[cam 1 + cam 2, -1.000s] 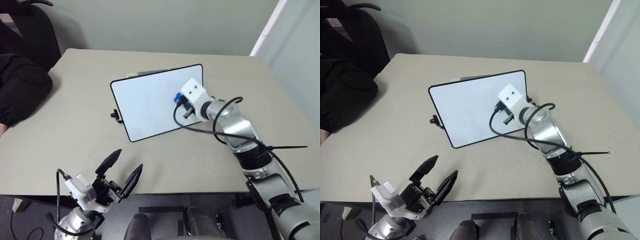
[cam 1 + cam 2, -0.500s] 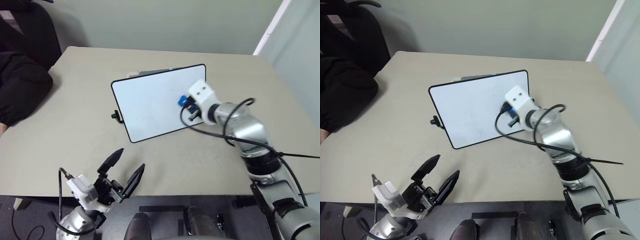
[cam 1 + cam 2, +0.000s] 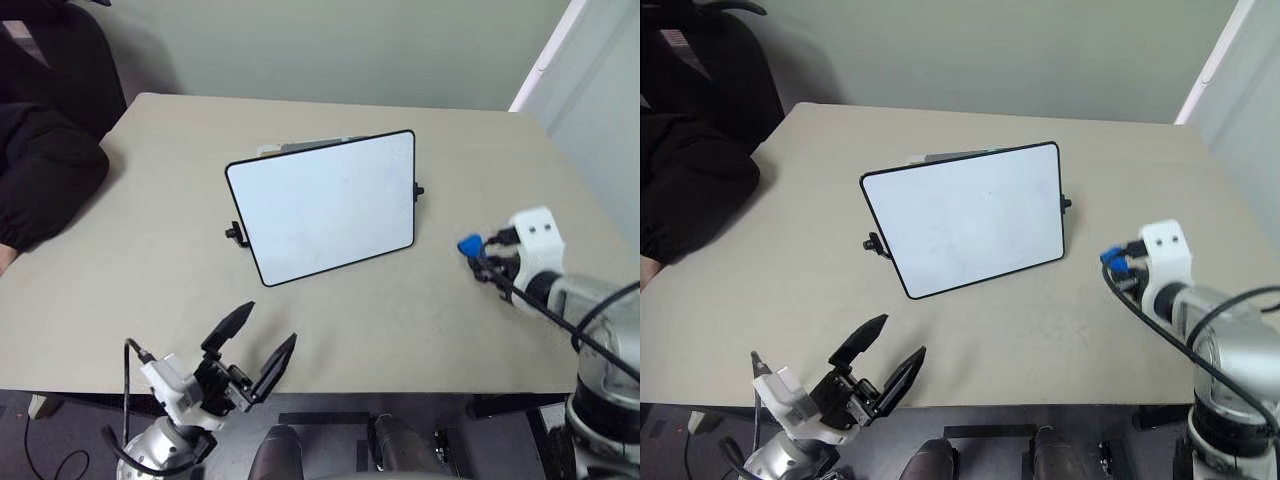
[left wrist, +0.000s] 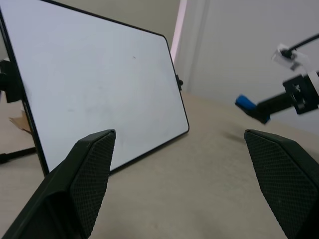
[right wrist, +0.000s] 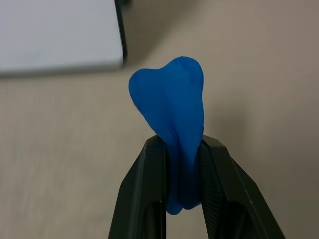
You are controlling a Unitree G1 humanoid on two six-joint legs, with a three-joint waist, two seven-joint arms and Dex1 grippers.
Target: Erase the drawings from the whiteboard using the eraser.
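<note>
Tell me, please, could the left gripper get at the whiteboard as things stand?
Probably yes: the left gripper is open, facing the whiteboard, with only bare table between them.

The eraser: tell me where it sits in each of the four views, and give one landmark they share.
Left eye view: eraser, right of the whiteboard, pinched by the right gripper.
Right eye view: right of the board, off its lower corner.
Left wrist view: blue tip beyond the board's far edge.
Right wrist view: centre, squeezed between both fingers.
Shared landmark: the whiteboard's black-framed lower corner.

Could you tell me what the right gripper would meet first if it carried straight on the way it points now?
Probably the bare table: the right gripper, shut on the eraser, points down past the whiteboard corner.
</note>
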